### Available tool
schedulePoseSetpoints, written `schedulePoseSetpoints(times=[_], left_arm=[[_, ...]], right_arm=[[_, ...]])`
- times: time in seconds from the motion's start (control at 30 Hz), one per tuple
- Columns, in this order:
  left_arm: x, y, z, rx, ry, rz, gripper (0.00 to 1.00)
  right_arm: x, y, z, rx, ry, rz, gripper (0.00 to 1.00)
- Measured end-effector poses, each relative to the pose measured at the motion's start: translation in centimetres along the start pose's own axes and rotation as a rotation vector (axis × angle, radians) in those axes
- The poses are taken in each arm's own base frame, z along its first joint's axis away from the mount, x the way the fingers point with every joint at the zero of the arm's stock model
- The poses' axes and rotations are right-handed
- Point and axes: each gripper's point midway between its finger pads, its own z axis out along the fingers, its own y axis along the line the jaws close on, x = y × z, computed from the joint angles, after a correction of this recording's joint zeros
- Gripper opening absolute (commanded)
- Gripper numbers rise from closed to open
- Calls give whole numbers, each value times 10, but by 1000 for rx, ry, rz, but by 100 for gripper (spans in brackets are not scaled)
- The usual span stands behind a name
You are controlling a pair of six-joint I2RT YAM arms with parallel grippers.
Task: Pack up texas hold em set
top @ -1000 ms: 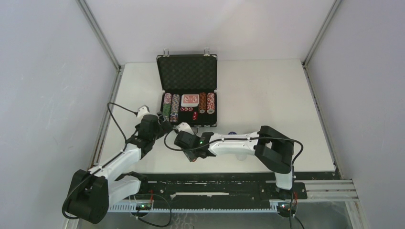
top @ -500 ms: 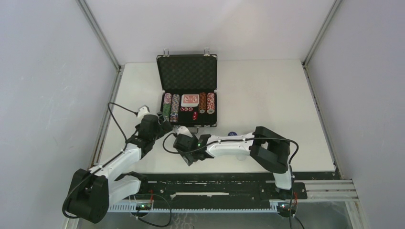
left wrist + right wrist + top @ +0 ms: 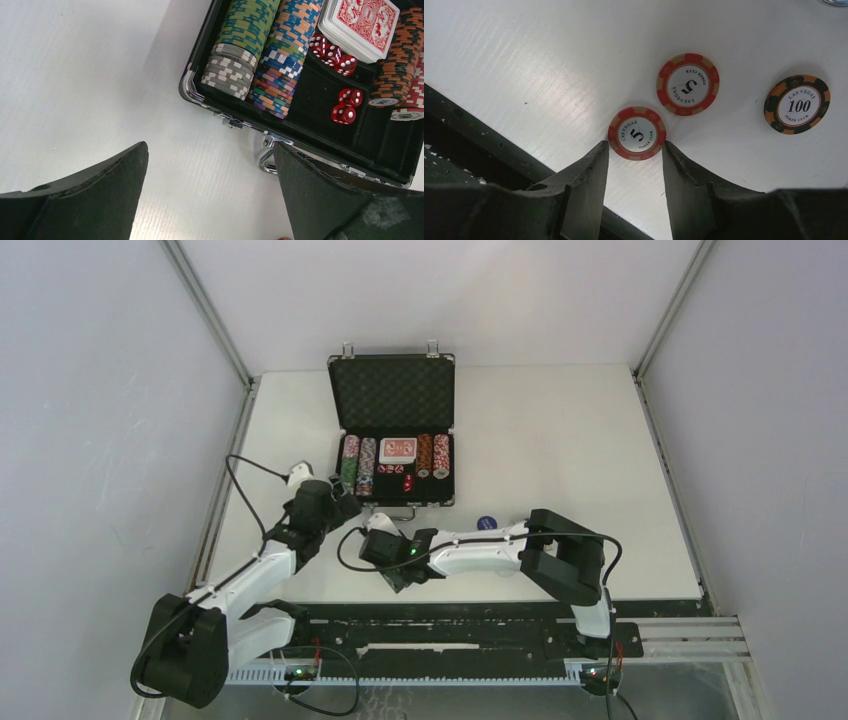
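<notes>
The black silver-edged case (image 3: 392,390) lies open at the table's middle back. In its tray stand rows of striped chips (image 3: 240,40), a red card deck (image 3: 361,20) and red dice (image 3: 345,97). My left gripper (image 3: 210,147) hangs open over bare table just in front of the case's metal handle (image 3: 265,155), holding nothing. My right gripper (image 3: 635,143) is low near the front edge, its two fingertips part open around a red "5" chip (image 3: 637,133) lying flat. A second red "5" chip (image 3: 687,84) and an orange-black "100" chip (image 3: 797,104) lie loose beyond it.
The table's dark front edge (image 3: 484,140) runs close behind my right fingers. A small blue round piece (image 3: 487,522) lies on the table by the right forearm. Grey walls and metal posts close in the table on three sides.
My right wrist has slid left and toward the table's front edge. The left arm and the case have not moved.
</notes>
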Motion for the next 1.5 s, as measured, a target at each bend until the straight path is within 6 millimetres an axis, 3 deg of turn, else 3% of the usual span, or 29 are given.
schedulePoseSetpoints(times=[0.33,0.47,0.57,1.5], left_arm=[[0,0,0,0,0,0,99],[0,0,0,0,0,0,99],[0,0,0,0,0,0,99],[0,0,0,0,0,0,99]], right_arm=[[1,1,-1,9,-1,-5,50],[1,1,-1,11,-2,-1,67],[1,1,-1,10,-3,2,69],[-8,2,5,-10,-12,19,55]])
